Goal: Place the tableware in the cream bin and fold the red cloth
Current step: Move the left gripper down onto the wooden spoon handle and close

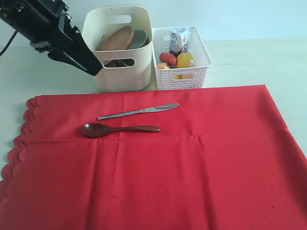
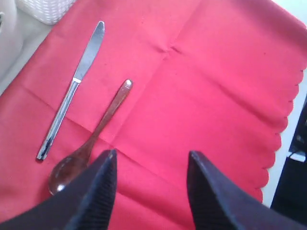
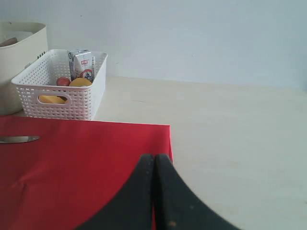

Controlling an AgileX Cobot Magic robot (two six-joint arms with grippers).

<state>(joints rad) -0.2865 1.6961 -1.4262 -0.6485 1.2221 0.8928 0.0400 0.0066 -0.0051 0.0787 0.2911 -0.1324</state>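
Observation:
The red cloth (image 1: 192,167) lies spread flat, its scalloped edge at the left. On it rest the steel knife (image 1: 139,111) and, just in front, the dark spoon (image 1: 120,129). The cream bin (image 1: 122,79) stands behind the cloth and holds the wooden plate (image 1: 116,39) and the pale bowl (image 1: 140,36); cup and chopsticks are hidden. My left gripper (image 1: 95,69) hangs left of the bin, above the cloth's back edge. In the left wrist view it (image 2: 152,155) is open and empty over the cloth (image 2: 216,72), with the spoon (image 2: 91,141) and knife (image 2: 74,86) beyond. My right gripper (image 3: 154,158) is shut and empty over the cloth's corner (image 3: 72,167).
A white lattice basket (image 1: 180,76) with toy food and a milk carton (image 1: 180,40) stands right of the cream bin. In the right wrist view the basket (image 3: 62,98) and a bin wall (image 3: 19,57) show. Bare pale table (image 1: 268,62) extends to the right.

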